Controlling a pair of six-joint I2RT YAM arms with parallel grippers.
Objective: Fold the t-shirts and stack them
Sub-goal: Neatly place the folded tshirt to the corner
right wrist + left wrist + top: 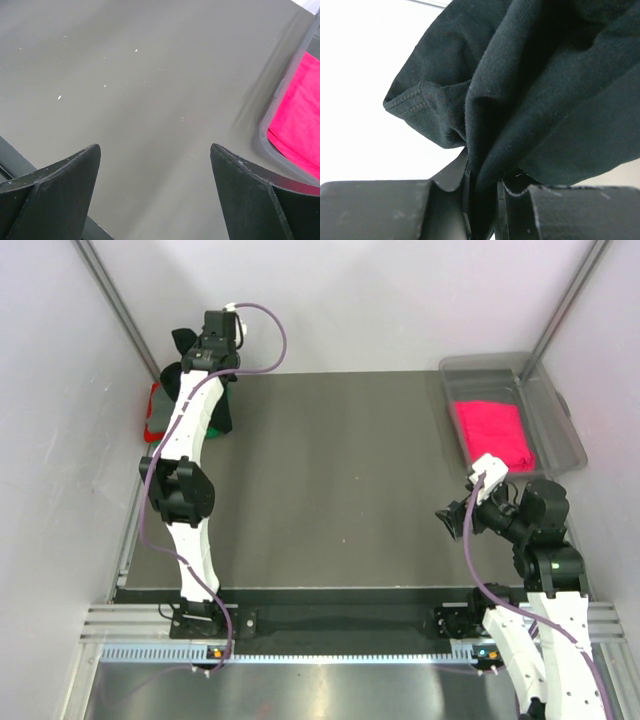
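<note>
"What's happening at the far-left corner?"

"The left gripper [482, 200] is pinched tight on the black t-shirt [545, 90], which hangs bunched from it (a red t-shirt [153, 402] and a green t-shirt [152, 431] peek out underneath)."

"And over on the right?"

"The right gripper [155, 165] is spread wide above the bench [340, 470]. The hot-pink t-shirt [492, 432] lies in the clear bin [480, 364] just beyond."

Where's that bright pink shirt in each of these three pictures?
Top external: the pink t-shirt lies in the clear bin, far right.
Left wrist: not in it; only the black t-shirt pinched in the left fingers.
Right wrist: the pink t-shirt at the right edge, inside the clear bin.
Shared landmark: the bin's grey rim, in top and right wrist views.
</note>
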